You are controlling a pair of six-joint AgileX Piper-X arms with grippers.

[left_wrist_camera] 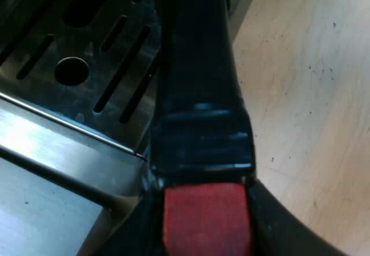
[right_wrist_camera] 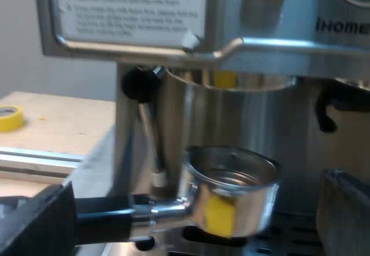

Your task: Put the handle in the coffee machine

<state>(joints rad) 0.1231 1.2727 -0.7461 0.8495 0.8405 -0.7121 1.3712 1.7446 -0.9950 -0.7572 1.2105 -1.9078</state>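
Note:
The metal holder (right_wrist_camera: 231,201) hangs level in front of the espresso machine (right_wrist_camera: 272,30), its round basket just below the machine's brew head (right_wrist_camera: 231,81) and apart from it. Its dark handle (left_wrist_camera: 199,94) ends in red (left_wrist_camera: 207,215) and lies over the corner of the slotted drip tray (left_wrist_camera: 87,65). My left gripper (left_wrist_camera: 202,233) is shut on the handle at the red end, with black fingers (left_wrist_camera: 272,221) on either side. My right gripper (right_wrist_camera: 188,224) stands open and wide before the machine, with the holder between and beyond its fingers (right_wrist_camera: 341,210).
A steam wand (right_wrist_camera: 149,134) with a black knob hangs close beside the basket. Pale wooden tabletop (left_wrist_camera: 306,94) runs along the machine's side. A yellow tape roll (right_wrist_camera: 10,117) lies on the table past the machine's side.

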